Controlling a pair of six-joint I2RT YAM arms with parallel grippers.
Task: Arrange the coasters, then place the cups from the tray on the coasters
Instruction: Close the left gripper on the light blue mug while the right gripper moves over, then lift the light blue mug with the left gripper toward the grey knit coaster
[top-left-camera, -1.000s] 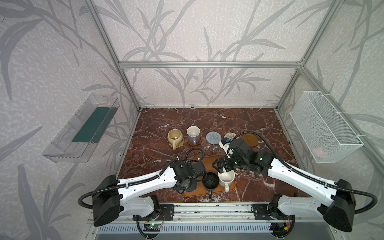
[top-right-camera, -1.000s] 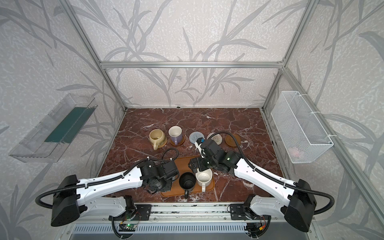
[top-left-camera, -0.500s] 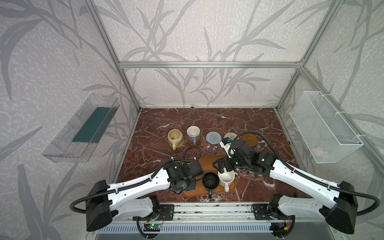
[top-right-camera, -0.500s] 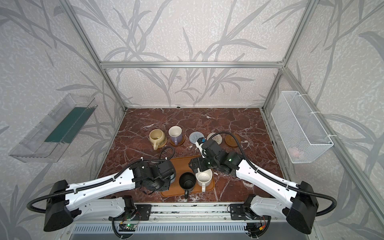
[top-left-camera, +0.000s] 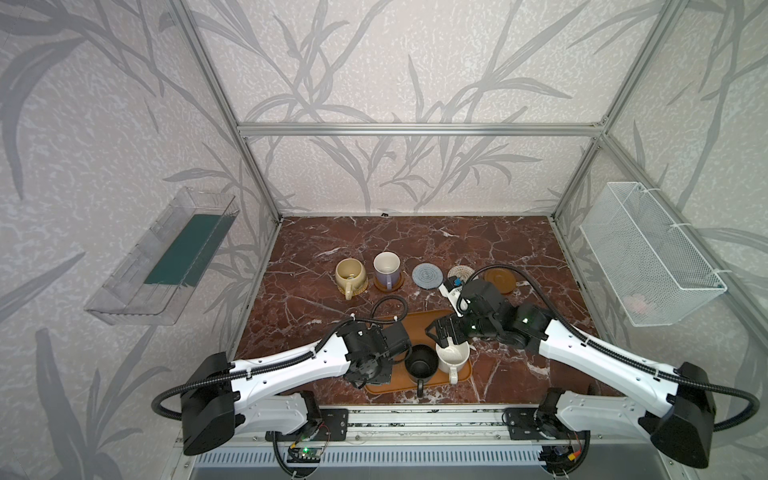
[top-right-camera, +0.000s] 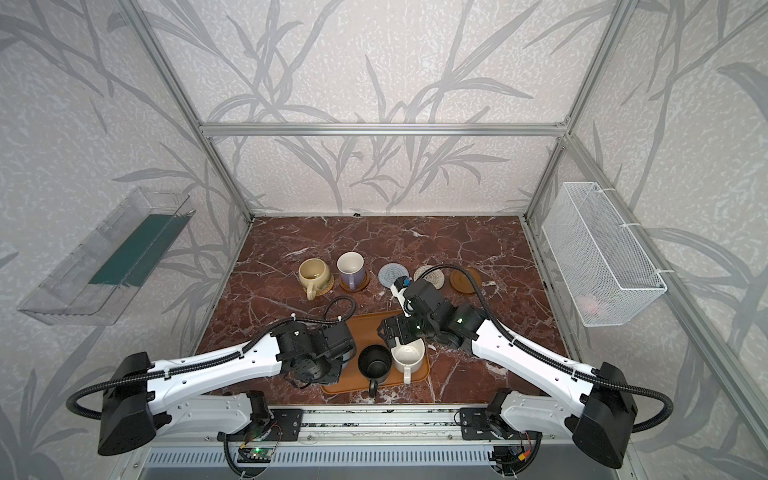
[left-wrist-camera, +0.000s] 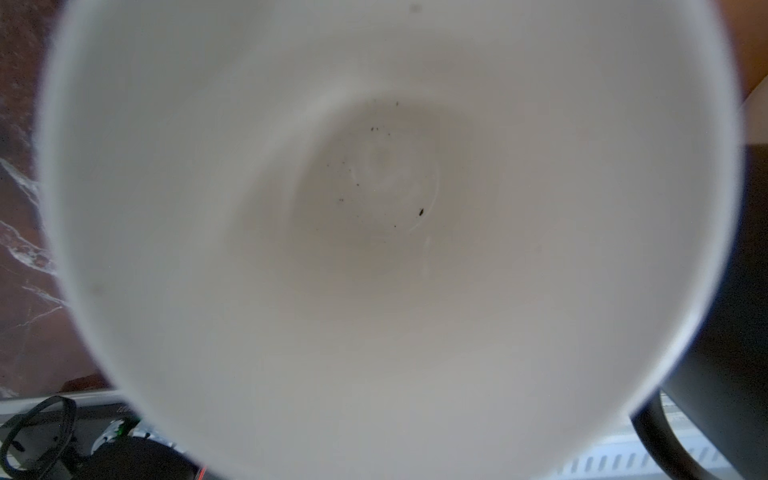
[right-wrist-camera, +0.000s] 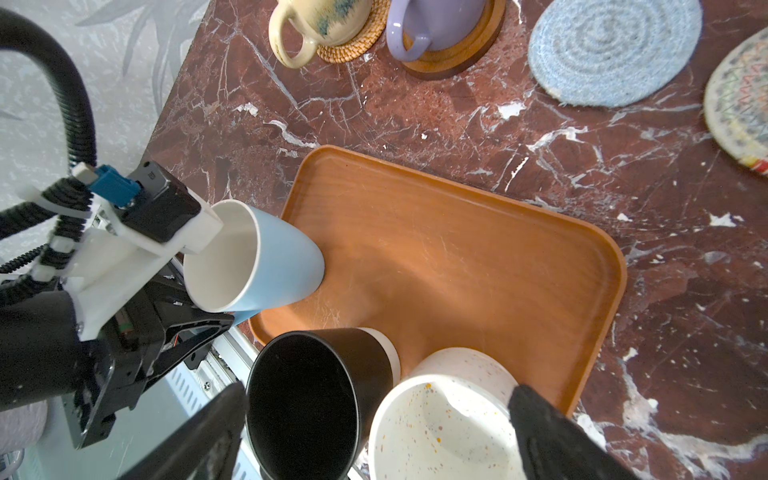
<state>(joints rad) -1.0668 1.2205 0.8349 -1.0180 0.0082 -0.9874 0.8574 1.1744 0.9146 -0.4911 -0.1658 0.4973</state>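
Blue tapered mug (right-wrist-camera: 282, 266), smooth orange-brown tray (right-wrist-camera: 457, 257), round woven coaster (right-wrist-camera: 615, 50)

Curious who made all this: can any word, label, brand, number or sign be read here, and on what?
No text can be read anywhere.
The tray, white mug, black mug and light blue mug carry no print.
A faint mark on the black camera housing beside the light blue mug is too small to read.

Beige cup (top-left-camera: 350, 273) upright on rattan coaster (right-wrist-camera: 353, 43); lavender cup (top-left-camera: 386, 268) on brown coaster (right-wrist-camera: 461, 56). Blue-grey coaster (right-wrist-camera: 615, 50), cream coaster (right-wrist-camera: 739, 104), second brown coaster (top-left-camera: 500, 285) lie bare alongside. Black cup (top-left-camera: 421, 366), white cup (top-left-camera: 454, 360), blue cup (right-wrist-camera: 282, 262) stand on tray (right-wrist-camera: 478, 257).
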